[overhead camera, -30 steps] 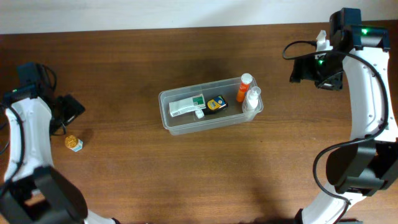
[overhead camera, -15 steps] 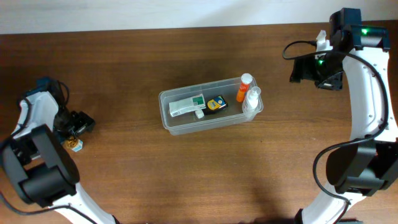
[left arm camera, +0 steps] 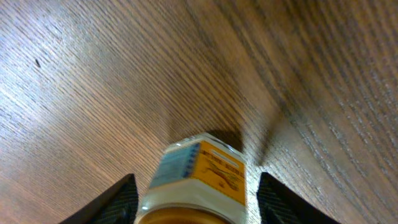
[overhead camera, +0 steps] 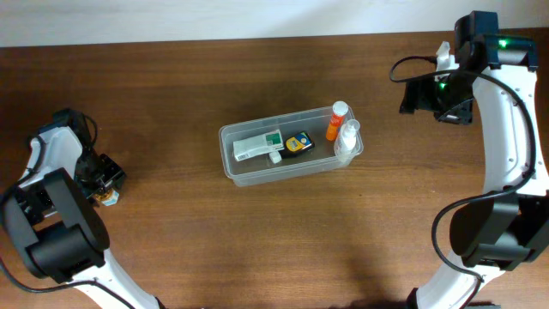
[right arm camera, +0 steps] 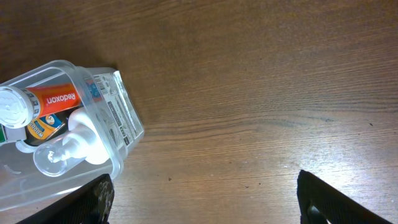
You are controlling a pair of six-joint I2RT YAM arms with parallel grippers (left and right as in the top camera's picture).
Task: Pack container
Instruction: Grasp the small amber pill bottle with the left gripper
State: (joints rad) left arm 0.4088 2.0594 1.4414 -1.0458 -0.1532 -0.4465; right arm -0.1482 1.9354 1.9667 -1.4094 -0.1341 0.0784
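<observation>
The container (overhead camera: 226, 153), a clear shallow tub, sits mid-table and holds a white and green box (overhead camera: 257, 144), a black and yellow item (overhead camera: 299, 143), an orange tube (overhead camera: 337, 121) and a clear pump bottle (overhead camera: 346, 137). Its end (right arm camera: 127, 130) shows at the left of the right wrist view. At the far left, a small jar with a yellow label (left arm camera: 200, 177) stands on the wood. My left gripper (left arm camera: 196, 208) is closing in on the jar, one finger at each side with space left. My right gripper (right arm camera: 202, 202) hangs open over bare wood, right of the container.
The brown wooden table (overhead camera: 386, 223) runs to a pale wall edge along the top. Both arm bases sit at the near corners, with the right arm's black cable looped beside the wrist (overhead camera: 412, 69).
My left gripper swung down over the small jar and its fingers closed in from wide open towards the jar's sides. The right arm and the container have not moved.
</observation>
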